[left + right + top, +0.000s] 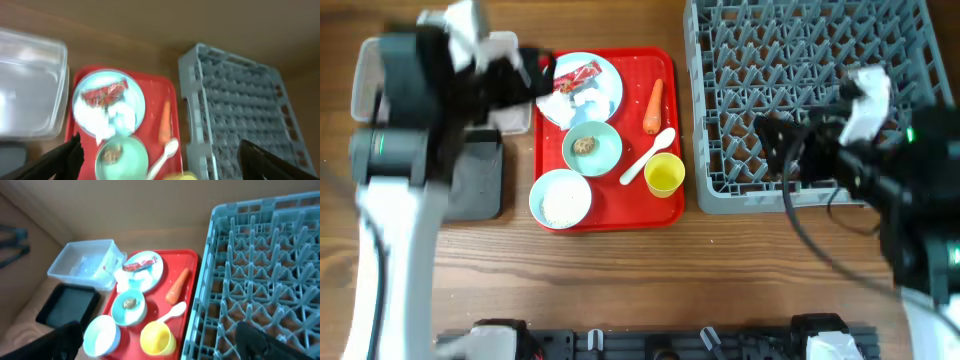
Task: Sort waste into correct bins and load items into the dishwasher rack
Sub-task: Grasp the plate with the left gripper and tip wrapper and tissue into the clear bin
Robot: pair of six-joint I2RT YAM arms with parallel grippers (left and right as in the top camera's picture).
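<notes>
Black fingers of the left gripper [160,144] stand wide apart with nothing between them, above the 11 o'clock part of the red tray [620,205]. The right gripper [155,329] is likewise spread and empty, over the middle of the dishwasher rack [800,60].

In the overhead view, the plate [605,85] at 11 o'clock on the tray carries the red snack wrapper [582,72] and the tissue [560,105]. Both look light and soft, and the wrapper is probably slick, so a pinch on a raised fold seems best. The carrot [653,106] at 1 o'clock is stiff and tapered; its thick middle is likely the surest hold. The spoon [648,155] lies flat beside the yellow cup [664,175] at 4 o'clock. The centre bowl [592,147] holds the brown lump [584,145], and the rice bowl [560,198] sits at 7 o'clock. The loose grains probably need tipping by the bowl's smooth rim.

The left arm covers much of the clear tub [365,85] and black tray [475,180] at 9 o'clock. Both wrist views are blurred, and the left one crops the cup.
</notes>
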